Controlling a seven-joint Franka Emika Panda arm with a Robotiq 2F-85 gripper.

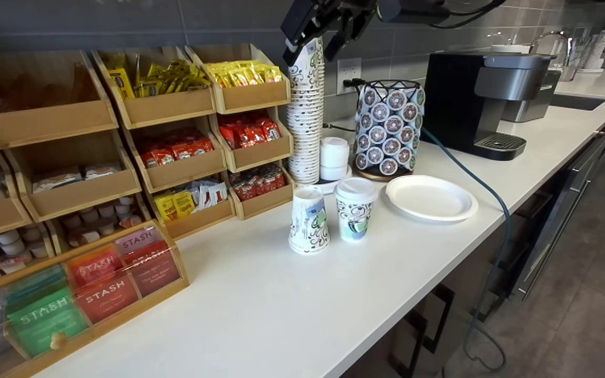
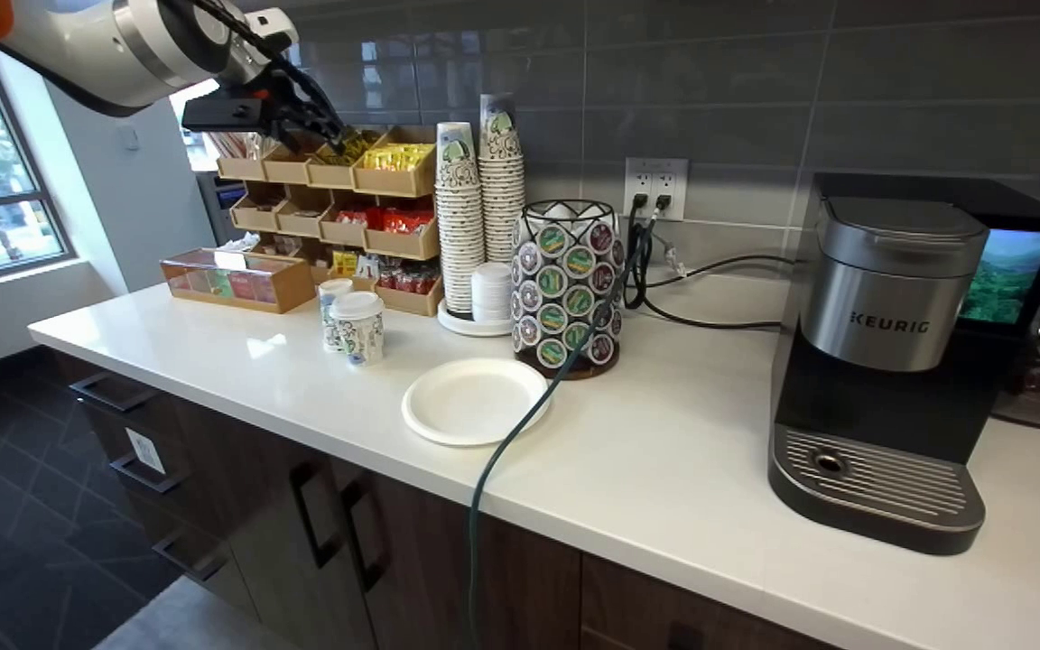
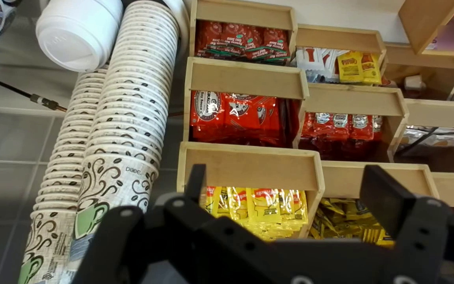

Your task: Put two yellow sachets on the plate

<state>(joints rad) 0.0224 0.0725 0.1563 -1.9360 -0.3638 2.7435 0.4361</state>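
Observation:
Bright yellow sachets (image 1: pixel 244 73) lie stacked in the top wooden bin beside the cup stacks. They also show in an exterior view (image 2: pixel 396 157) and in the wrist view (image 3: pixel 264 207), between my fingers' sides. The white plate (image 1: pixel 431 198) lies bare on the counter, and shows in an exterior view (image 2: pixel 475 402); it is out of the wrist view. My gripper (image 3: pixel 284 181) is open with nothing between its fingers. It hangs above and in front of the top bins, apart from the sachets, and shows in both exterior views (image 1: pixel 310 52) (image 2: pixel 314 140).
Tall cup stacks (image 1: pixel 305 121) stand right beside the sachet bin. Olive-yellow packets (image 3: pixel 345 213) fill the neighbouring bin; red packets (image 3: pixel 237 114) sit below. A pod carousel (image 1: pixel 389 128), two patterned cup items (image 1: pixel 355 210) and a green cable (image 2: pixel 520 424) are near the plate.

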